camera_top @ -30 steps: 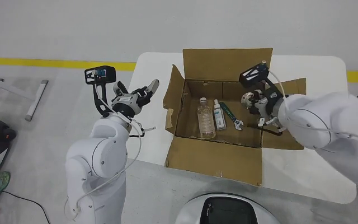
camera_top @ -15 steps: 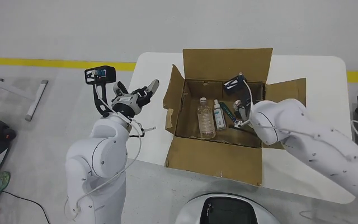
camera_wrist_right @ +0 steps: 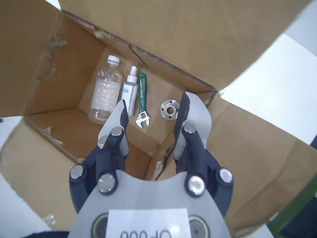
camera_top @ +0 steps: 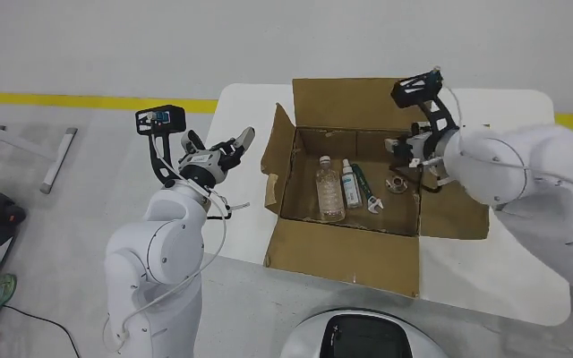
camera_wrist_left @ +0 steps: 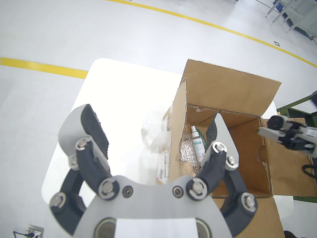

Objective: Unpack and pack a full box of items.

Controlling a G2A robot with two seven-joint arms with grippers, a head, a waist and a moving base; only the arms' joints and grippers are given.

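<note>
You have the box point(camera_top: 345, 255) standing open on the table point(camera_top: 246, 116), all four flaps folded out, the back flap upright. Four things lie on its floor. The bottle point(camera_top: 329, 190) is farthest to the left, on its side with its white cap toward the back wall. The spray bottle point(camera_top: 350, 183) lies right against it, nozzle pointing the same way. Just beside that lies the wrench point(camera_top: 368, 188), its green handle toward the back wall and its metal head toward the front. The flange point(camera_top: 395, 184) lies flat on the floor, a little apart from the wrench head, toward the right wall.

Your right gripper point(camera_wrist_right: 153, 105) hangs above the right side of the box, up over the rim and well clear of the contents. Its fingers are partly spread and grip nothing. In its wrist view the wrench head and the flange show far below, the flange close by one fingertip point(camera_wrist_right: 184, 100).

Your left gripper point(camera_wrist_left: 152, 125) hangs over the left part of the table, outside the box and near its left flap. Its fingers are spread wide apart and it is empty. Through them you see that flap's torn edge and, past it, the bottle and the spray bottle inside.

A yellow line point(camera_top: 107, 102) runs across the floor behind the table.
</note>
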